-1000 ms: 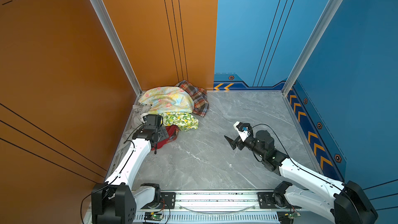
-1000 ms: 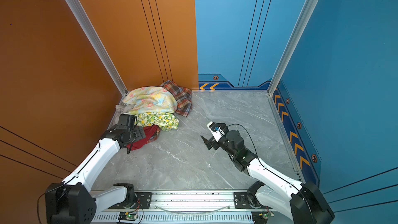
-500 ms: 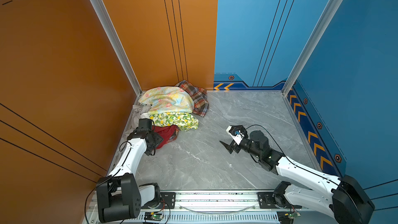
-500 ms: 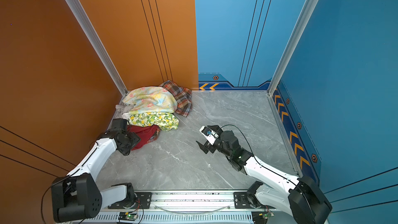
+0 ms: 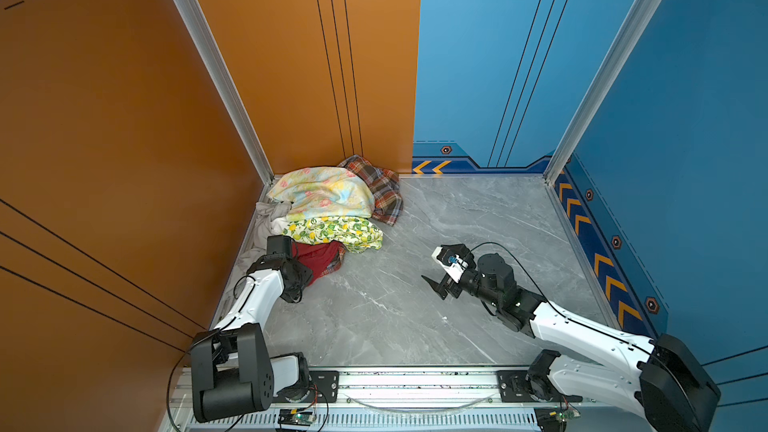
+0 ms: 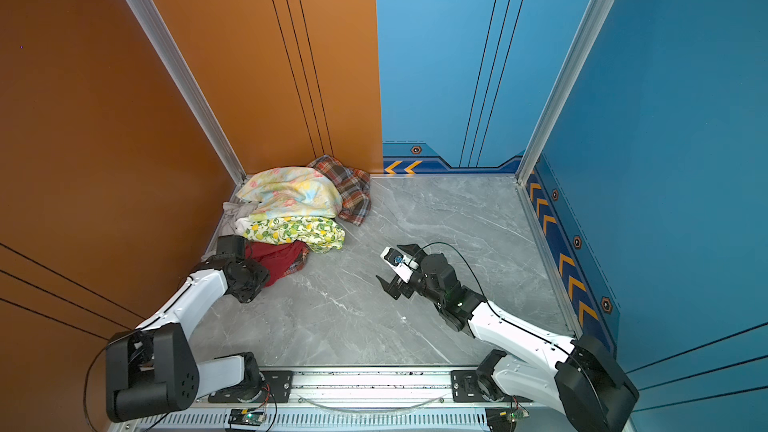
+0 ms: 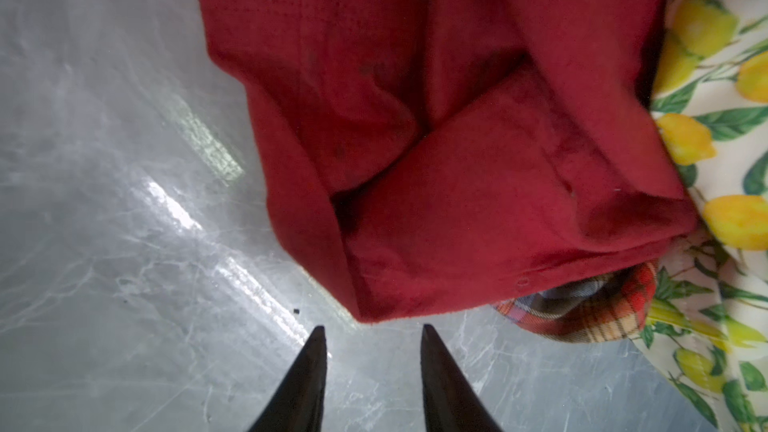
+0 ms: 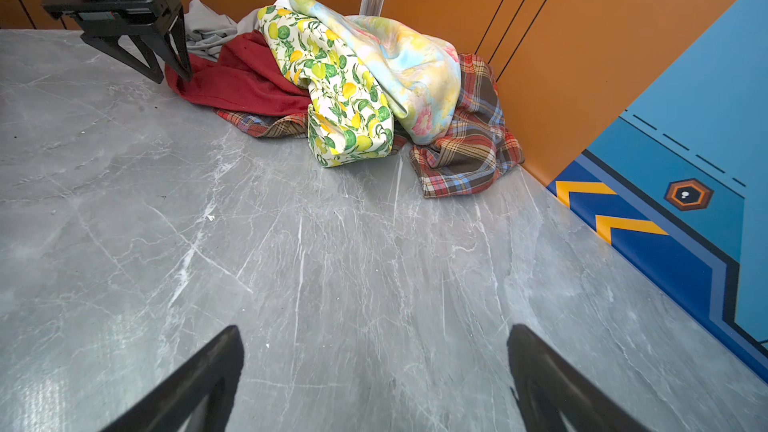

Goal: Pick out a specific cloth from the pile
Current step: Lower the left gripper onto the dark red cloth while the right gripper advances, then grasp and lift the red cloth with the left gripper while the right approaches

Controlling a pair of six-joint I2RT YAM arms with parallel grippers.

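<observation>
At the near edge of the pile (image 5: 324, 195), the cloth (image 7: 478, 168) lies on the counter (image 7: 124, 243), partly under the lemon cloth (image 7: 727, 139). It looks soft and light. Its free corner suits a pinch. Left fingers (image 7: 307, 371) hover there, narrowly parted, empty; right fingers (image 8: 208, 376) gape, well away.

Left arm (image 5: 257, 297), right arm (image 5: 582, 326): white link shells alternating with black joint housings; large black blocks (image 5: 232, 371) capping shoulders. Thin black cables (image 5: 494, 243) looping along both. Left tool (image 7: 372, 328): two black fingers (image 7: 307, 376) tapering to points. Right tool (image 8: 374, 328): identical build; white camera block (image 5: 451, 261) bearing small blue mark. Silver base rail (image 5: 415, 384) carrying black mounting plates (image 5: 324, 380); small circuit boards (image 5: 293, 415) glowing green underneath.
</observation>
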